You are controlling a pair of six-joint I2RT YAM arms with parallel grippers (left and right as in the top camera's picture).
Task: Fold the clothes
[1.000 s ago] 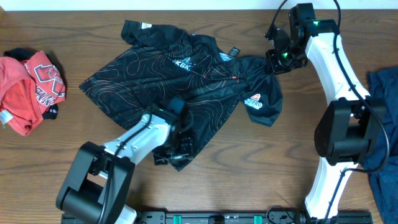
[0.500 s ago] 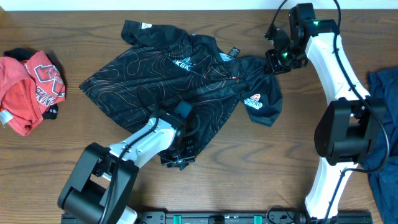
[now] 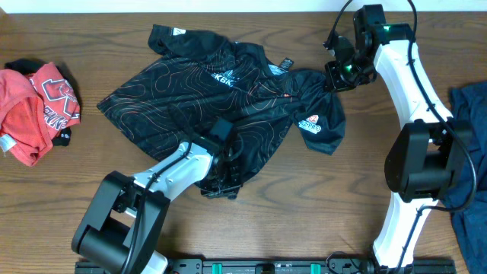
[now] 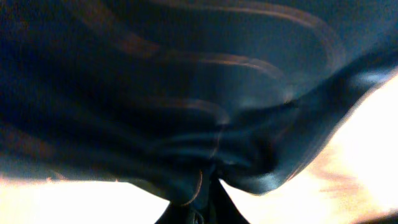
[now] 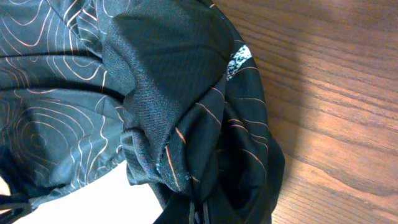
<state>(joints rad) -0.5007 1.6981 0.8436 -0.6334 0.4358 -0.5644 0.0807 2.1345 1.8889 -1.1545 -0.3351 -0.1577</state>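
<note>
We see our left claw (image 3: 226, 173) clenched on the near hem of the black jersey (image 3: 190, 103) spread mid-desk (image 3: 46, 205), our right claw (image 3: 335, 76) gripping its far sleeve, a red T-shirt (image 3: 30, 114) far left, and a dark blue garment (image 3: 475, 122) partly behind the right arm (image 3: 415, 84).

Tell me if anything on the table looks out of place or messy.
The jersey lies rumpled and slanted across the table, its lower hem bunched in the left gripper and a corner pinched in the right gripper. The red T-shirt sits in a crumpled heap at the left edge. Nothing looks damaged.
</note>
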